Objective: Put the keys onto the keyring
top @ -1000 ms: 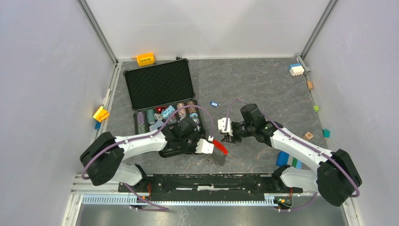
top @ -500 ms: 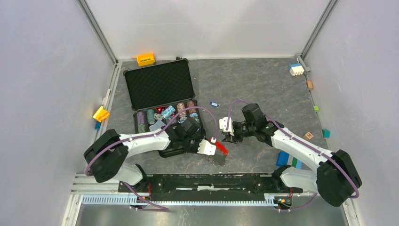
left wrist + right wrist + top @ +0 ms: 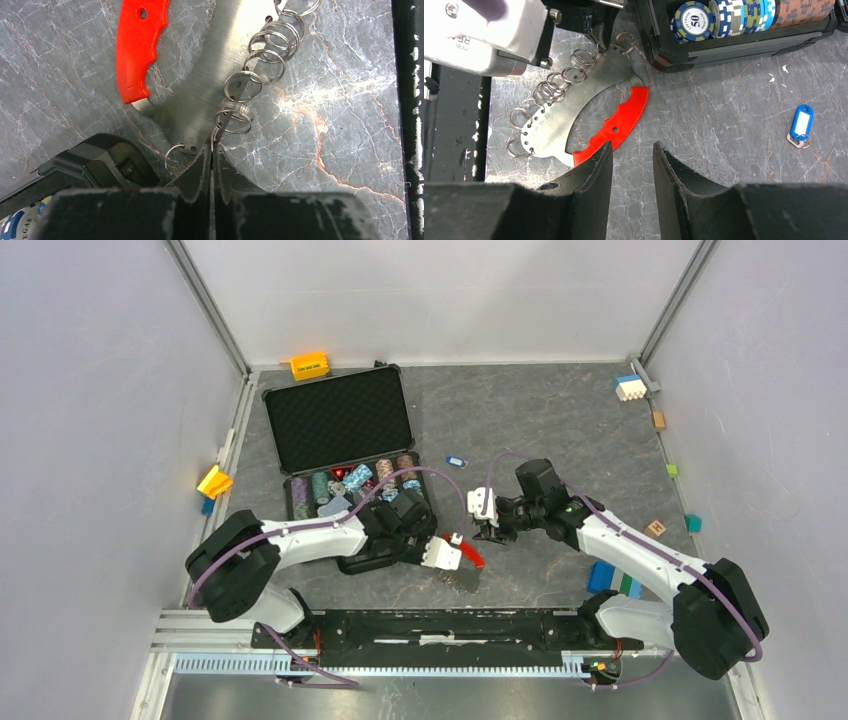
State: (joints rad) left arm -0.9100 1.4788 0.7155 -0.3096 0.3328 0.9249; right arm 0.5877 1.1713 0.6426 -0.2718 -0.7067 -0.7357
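The keyring is a curved silvery metal plate (image 3: 200, 95) with a red strip (image 3: 137, 50) and several split rings (image 3: 242, 85) along one edge. It lies flat on the table, and its red strip also shows in the top view (image 3: 470, 554) and the right wrist view (image 3: 616, 125). My left gripper (image 3: 212, 150) is shut on one ring at the plate's end; in the top view the left gripper (image 3: 452, 558) sits beside the case. My right gripper (image 3: 633, 147) is open and empty, just beside the red strip. The blue-headed key (image 3: 801, 123) lies apart on the table (image 3: 456, 461).
An open black case (image 3: 340, 420) with poker chips (image 3: 694, 20) lies just behind the left gripper. Loose blocks sit at the edges: orange (image 3: 310, 365), yellow (image 3: 214, 481), white and blue (image 3: 629, 387), blue and green (image 3: 610, 578), and a small wooden cube (image 3: 656, 529).
My left gripper has shifted slightly to the right at the keyring. My right gripper has barely moved. The key has not moved.
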